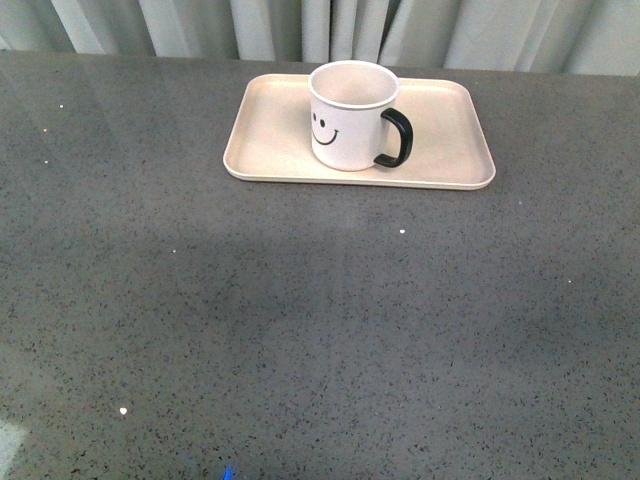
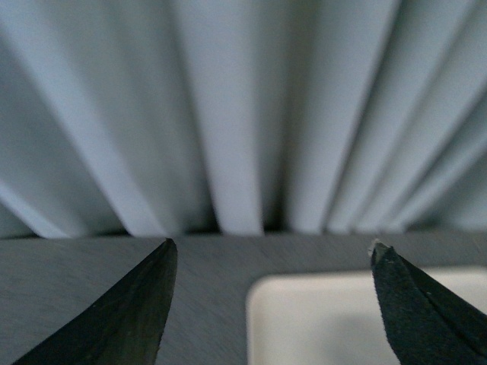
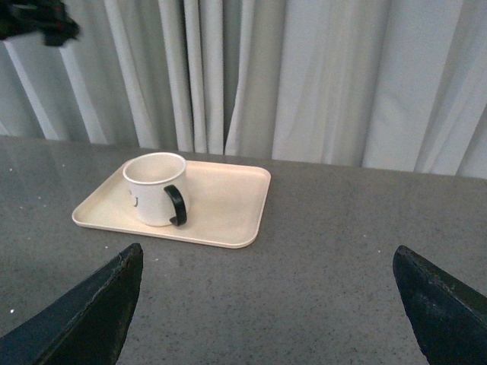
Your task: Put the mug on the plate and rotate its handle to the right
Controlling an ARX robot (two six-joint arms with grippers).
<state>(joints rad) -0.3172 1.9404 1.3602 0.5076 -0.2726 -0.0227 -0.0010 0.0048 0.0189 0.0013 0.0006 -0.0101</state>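
Standing on 1 plate (image 1: 450,140): 1 mug (image 1: 350,115), handle (image 1: 397,138) right; left tool (image 2: 272,245) and right tool (image 3: 268,249) spread wide, holding nothing.

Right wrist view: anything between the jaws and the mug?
Nothing visible. Only bare grey speckled tabletop lies between the open right gripper and the white smiley-face mug, standing on the pale pink-beige rectangular tray.
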